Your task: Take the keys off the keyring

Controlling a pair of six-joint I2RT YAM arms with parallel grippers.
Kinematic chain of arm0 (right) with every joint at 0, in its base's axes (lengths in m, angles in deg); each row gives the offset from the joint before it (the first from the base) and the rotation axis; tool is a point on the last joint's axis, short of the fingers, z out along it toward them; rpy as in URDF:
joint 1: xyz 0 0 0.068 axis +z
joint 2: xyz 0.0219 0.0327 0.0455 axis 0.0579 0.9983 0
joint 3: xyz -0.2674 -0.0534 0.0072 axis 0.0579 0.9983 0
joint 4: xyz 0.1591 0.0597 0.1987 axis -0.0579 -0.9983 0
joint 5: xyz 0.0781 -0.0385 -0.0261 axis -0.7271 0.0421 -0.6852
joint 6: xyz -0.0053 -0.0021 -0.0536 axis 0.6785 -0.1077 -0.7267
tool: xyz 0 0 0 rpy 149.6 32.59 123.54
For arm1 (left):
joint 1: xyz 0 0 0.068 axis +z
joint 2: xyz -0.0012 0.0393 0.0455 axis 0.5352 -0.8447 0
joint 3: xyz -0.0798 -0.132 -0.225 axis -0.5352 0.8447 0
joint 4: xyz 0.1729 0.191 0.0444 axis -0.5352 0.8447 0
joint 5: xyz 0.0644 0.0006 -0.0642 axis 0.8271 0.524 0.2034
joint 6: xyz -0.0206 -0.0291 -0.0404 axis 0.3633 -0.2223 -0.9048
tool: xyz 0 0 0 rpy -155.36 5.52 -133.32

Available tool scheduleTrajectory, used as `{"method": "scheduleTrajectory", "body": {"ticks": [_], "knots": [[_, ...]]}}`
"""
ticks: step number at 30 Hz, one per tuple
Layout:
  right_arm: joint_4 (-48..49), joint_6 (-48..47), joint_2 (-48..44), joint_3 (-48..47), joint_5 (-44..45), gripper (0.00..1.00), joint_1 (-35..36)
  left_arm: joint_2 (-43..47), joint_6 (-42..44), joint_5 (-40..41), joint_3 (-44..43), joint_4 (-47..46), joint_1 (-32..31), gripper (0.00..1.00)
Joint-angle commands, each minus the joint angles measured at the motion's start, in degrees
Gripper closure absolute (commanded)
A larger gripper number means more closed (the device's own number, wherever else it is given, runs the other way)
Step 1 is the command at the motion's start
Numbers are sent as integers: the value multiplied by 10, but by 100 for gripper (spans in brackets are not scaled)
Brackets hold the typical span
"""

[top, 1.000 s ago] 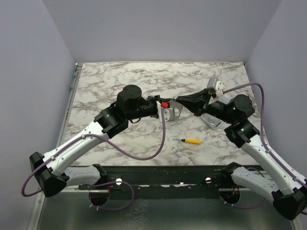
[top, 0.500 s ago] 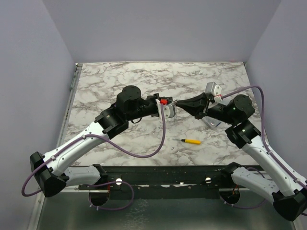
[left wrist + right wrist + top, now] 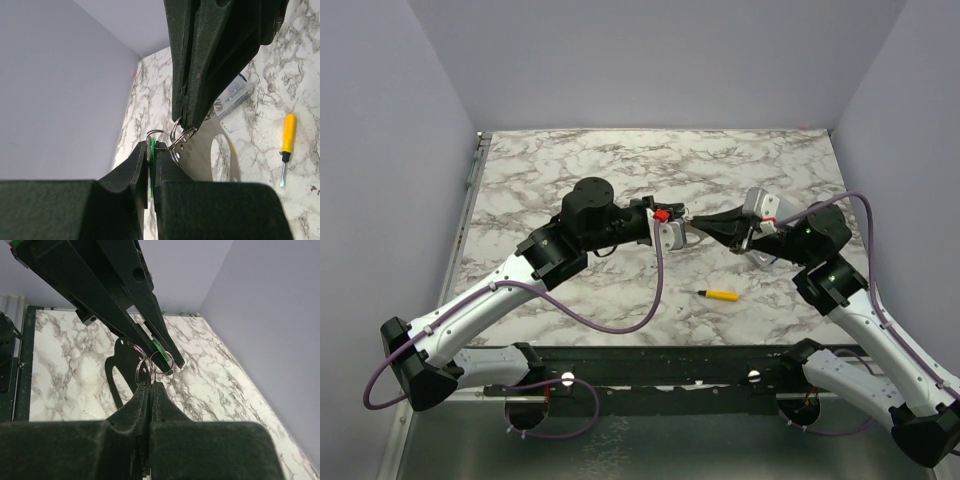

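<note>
Both grippers meet in mid-air above the middle of the table. My left gripper (image 3: 681,223) is shut on the green-headed key (image 3: 151,148), which also shows in the right wrist view (image 3: 159,350). Thin silvery split rings (image 3: 177,136) link the key to the keyring (image 3: 207,150), a flat silvery oblong loop hanging below; it shows dark in the right wrist view (image 3: 121,371) and small in the top view (image 3: 676,238). My right gripper (image 3: 693,223) is shut on one of the rings (image 3: 151,377), its fingers (image 3: 200,65) crossing just above the left ones. Other keys are not distinguishable.
A yellow-handled screwdriver (image 3: 720,295) lies on the marble table (image 3: 570,170) in front of the grippers, also in the left wrist view (image 3: 286,145). A clear plastic box (image 3: 764,256) lies under the right wrist, also in the left wrist view (image 3: 232,97).
The two grippers still meet tip to tip. The right wrist has dropped and shifted toward me. The keyring hangs tighter under the fingertips.
</note>
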Motion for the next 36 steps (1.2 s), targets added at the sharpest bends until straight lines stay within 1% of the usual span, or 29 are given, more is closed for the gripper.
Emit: {"method": "scheduleTrajectory", "body": {"ticks": [1,5,11,12,13,14,16,17,19,24,27,30,36], "knots": [[-34,-27,3,11,4,100,1,13,44,-25,-26,-25,2,100],[-52,-35,18,-2,21,99,2,23,81,-39,-13,-23,0,100],[-51,-28,28,-6,35,99,2,25,103,-52,-13,-22,-10,100],[-53,-24,33,-10,41,98,2,24,103,-52,-15,-19,-13,100],[-56,-23,38,-17,45,83,2,20,104,-50,-19,-12,-15,100],[-56,-22,43,-26,51,71,1,17,104,-47,-24,-5,-16,100],[-80,-21,49,-42,68,51,1,12,97,-34,-27,6,-18,100],[-88,-20,50,-52,77,46,1,10,91,-22,-28,10,-17,100],[-109,-20,52,-68,93,40,0,5,73,0,-31,17,-18,100],[-169,-8,52,-98,122,33,-19,-16,15,60,-38,32,-17,100],[-198,1,48,-95,124,32,-31,-25,-23,84,-33,40,-17,100],[-223,29,45,-83,131,32,-38,-26,-65,107,-17,51,-18,100],[-233,88,36,-51,124,32,-42,-3,-150,121,34,74,-21,100]]}}
